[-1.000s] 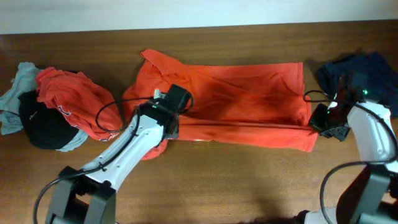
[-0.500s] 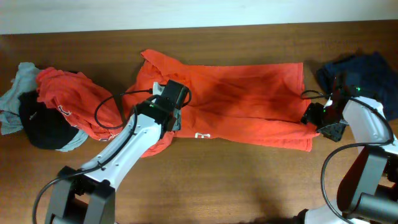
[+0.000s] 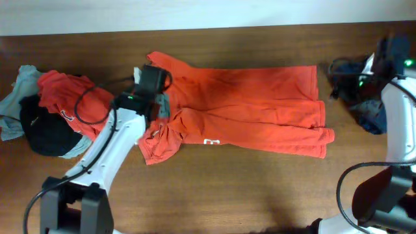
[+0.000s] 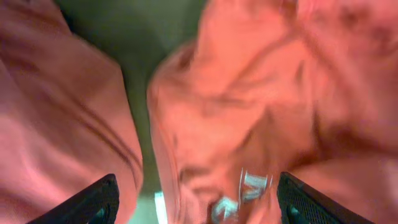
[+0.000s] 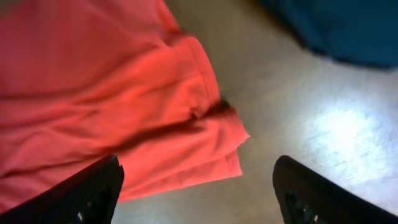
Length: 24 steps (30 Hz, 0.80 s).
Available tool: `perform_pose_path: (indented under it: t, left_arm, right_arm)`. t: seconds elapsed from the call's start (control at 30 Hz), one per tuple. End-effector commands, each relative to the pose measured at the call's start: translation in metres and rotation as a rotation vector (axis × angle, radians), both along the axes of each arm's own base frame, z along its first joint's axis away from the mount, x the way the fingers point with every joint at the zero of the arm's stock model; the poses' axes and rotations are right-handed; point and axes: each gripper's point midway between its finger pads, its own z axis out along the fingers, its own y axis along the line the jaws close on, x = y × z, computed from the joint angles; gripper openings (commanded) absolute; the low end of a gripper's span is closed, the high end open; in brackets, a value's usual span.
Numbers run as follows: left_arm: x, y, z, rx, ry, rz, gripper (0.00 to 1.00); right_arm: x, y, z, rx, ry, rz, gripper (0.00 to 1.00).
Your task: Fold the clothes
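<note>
Orange T-shirt (image 3: 253,107) flat on tabletop (image 3: 227,188), long axis left-right. Left gripper (image 4: 199,202) jaws wide apart, empty, above its sleeve end (nearer arm). Right gripper (image 5: 198,186) likewise spread, empty, beyond hem.

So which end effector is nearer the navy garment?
Right. The right end effector hovers open right by the navy garment; the left end effector is far off, over the opposite end of the orange T-shirt.
</note>
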Motion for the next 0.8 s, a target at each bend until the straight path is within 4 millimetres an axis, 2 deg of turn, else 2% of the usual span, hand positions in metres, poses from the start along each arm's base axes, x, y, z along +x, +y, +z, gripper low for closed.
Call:
perform_pose_path:
  t: [0.0,0.1,0.17,0.23,0.27,0.4,0.57,0.67,0.77]
  left_arm:
    - [0.022,-0.003,0.01,-0.053,-0.058,-0.046,0.81]
    - [0.046,-0.014,0.025,-0.113,-0.162,-0.109,0.8]
    - [0.067,-0.02,0.043,-0.135,-0.265,-0.15,0.79]
    - [0.084,-0.024,0.053,-0.133,-0.319,-0.182,0.8]
    - [0.1,-0.029,0.056,-0.118,-0.335,-0.216,0.81]
    - [0.137,-0.045,0.041,-0.111,-0.313,-0.298,0.82]
    - [0.172,-0.061,0.012,-0.146,-0.278,-0.327,0.82]
    - [0.181,-0.067,-0.001,-0.162,-0.262,-0.341,0.78]
    - [0.18,-0.067,-0.014,-0.162,-0.235,-0.338,0.73]
  right_arm:
    - [0.016,0.012,0.029,0.026,-0.097,0.09,0.8]
    - [0.023,0.009,0.033,0.013,-0.132,0.092,0.81]
    - [0.035,0.006,0.036,-0.007,-0.174,0.108,0.81]
    - [0.046,0.004,0.039,-0.026,-0.216,0.136,0.81]
    - [0.055,0.003,0.041,-0.038,-0.249,0.158,0.81]
    - [0.077,0.003,0.037,-0.057,-0.299,0.192,0.81]
    - [0.101,0.013,0.016,-0.07,-0.3,0.251,0.81]
    - [0.11,0.018,-0.003,-0.065,-0.277,0.27,0.81]
    - [0.113,0.023,-0.021,-0.05,-0.242,0.28,0.82]
